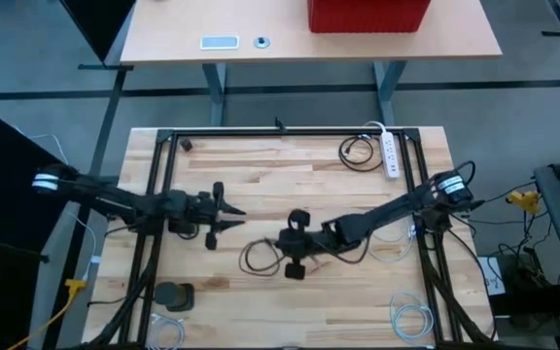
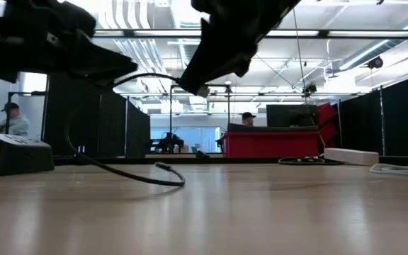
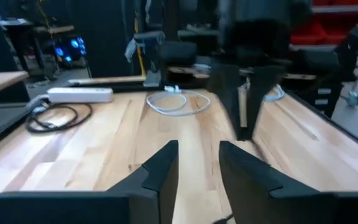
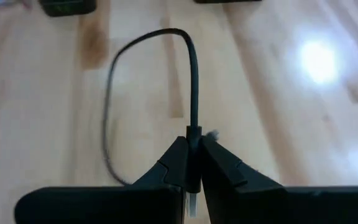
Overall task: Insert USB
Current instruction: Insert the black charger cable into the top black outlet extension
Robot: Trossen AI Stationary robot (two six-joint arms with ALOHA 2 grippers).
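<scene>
Two grippers seen mid-frame in high view. Right gripper (image 4: 191, 163) clamped on cable (image 4: 193, 81) just behind plug, cable looping on table (image 1: 261, 175). Left gripper (image 3: 197, 165) held narrowly parted, nothing gripped. Step judged: plug held ready, port not identified. Next move: grippers brought together, left closed on plug or cable.

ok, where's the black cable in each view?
High view: cable loops on the wood, centre, beside the right gripper.
Low view: it arcs down from the gripper to the tabletop, left of centre.
Left wrist view: not identifiable.
Right wrist view: centre, plug end pinched between the fingers, loop running away.
Shared landmark: the white power strip, seen in the high, low and left wrist views.
</scene>
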